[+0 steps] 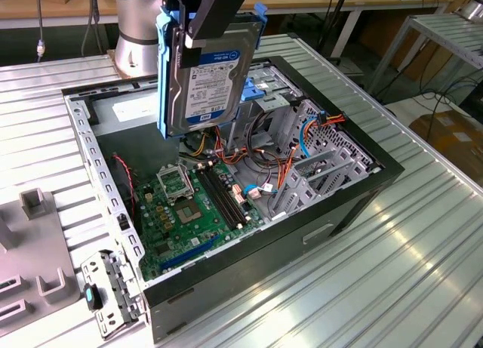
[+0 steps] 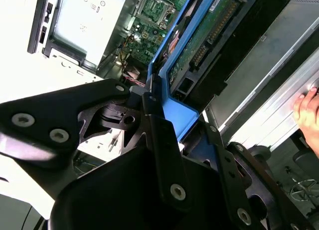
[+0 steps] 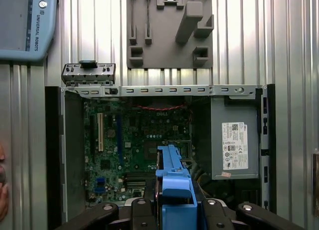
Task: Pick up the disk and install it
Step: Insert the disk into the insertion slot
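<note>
The disk, a silver drive with a white and dark blue label and blue side rails, hangs upright above the open computer case. My gripper is shut on its upper end, with black fingers clamped on the blue rail. In the second wrist view the disk's green circuit side faces the camera. The first wrist view looks down past the blue rail onto the motherboard. Blue drive-bay parts sit behind the disk at the case's far side.
A grey box with a white label fills one end of the case. Cables run over the motherboard. A grey fixture plate and a loose metal bracket lie beside the case. A person's hand rests near the table.
</note>
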You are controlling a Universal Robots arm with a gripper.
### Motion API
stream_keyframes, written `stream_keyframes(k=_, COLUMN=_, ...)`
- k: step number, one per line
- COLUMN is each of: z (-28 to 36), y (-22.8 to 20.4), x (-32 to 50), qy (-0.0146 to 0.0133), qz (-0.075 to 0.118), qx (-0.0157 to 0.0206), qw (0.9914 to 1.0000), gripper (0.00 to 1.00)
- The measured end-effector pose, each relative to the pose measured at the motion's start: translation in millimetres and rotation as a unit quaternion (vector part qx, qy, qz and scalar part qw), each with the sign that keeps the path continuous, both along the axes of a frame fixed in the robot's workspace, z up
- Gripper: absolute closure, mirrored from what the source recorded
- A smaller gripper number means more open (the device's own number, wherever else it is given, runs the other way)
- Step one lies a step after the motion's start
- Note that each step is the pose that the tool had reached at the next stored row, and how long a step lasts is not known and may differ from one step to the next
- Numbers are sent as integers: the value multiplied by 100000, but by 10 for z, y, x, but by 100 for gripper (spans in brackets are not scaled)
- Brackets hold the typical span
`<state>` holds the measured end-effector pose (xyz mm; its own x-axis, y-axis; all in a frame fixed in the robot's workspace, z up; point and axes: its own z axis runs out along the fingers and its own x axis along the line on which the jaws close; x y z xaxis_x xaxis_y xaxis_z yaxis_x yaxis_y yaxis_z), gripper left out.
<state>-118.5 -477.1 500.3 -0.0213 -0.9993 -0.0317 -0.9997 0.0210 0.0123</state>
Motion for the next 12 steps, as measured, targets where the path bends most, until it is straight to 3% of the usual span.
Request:
stream_keyframes(k=7, z=1, y=-11, x=0, qy=4, qz=2, qx=-4, qw=100000, gripper=63)
stream_keyframes(k=8, z=0, y=-81, x=0, qy=1, qz=-1, qx=-2, qw=100000, gripper=63)
stream_keyframes(k=9, z=1, y=-194, x=0, qy=3, qz=1, qx=-5, qw=100000, gripper=63)
stream_keyframes(k=12, z=0, y=-206, x=0, qy=2, qz=0, qx=-1, qw=100000, gripper=63)
